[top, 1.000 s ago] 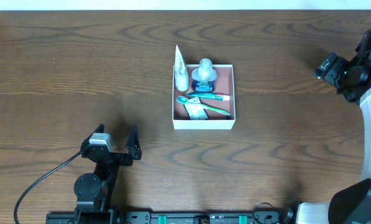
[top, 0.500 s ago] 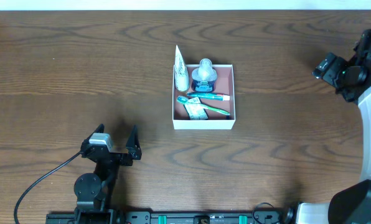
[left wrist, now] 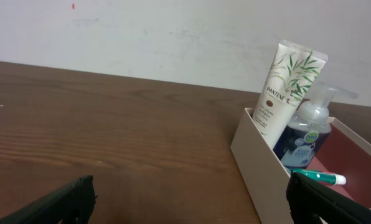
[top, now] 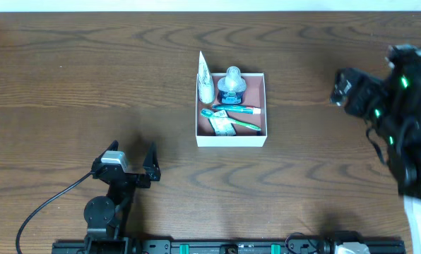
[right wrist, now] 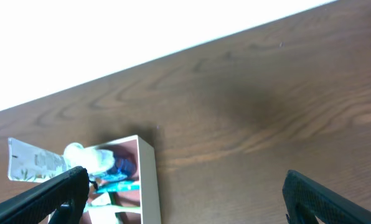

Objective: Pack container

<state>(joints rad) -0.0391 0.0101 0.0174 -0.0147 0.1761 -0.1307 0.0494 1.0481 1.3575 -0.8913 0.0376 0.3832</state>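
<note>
The container (top: 231, 140), a shallow white-walled box with a reddish-brown floor, sits mid-table. It holds a white tube (top: 205, 81) leaning on its left wall, a clear pump bottle (top: 232, 85), a toothbrush, a toothpaste tube and a small packet (top: 222, 125). The left wrist view shows the box wall (left wrist: 260, 165), tube (left wrist: 286, 87) and bottle (left wrist: 305, 134). The right wrist view shows the box (right wrist: 147, 180) at lower left. My left gripper (top: 134, 161) is open and empty, down-left of the box. My right gripper (top: 346, 88) is open and empty, raised to the box's right.
The dark wood table (top: 90, 77) spreads around the box. Its far edge meets a white wall (left wrist: 142, 37). A black cable (top: 44, 204) trails from the left arm's wrist at the front left.
My right arm has risen and swung left toward the box and looks blurred. The left arm and the box contents have not moved.
</note>
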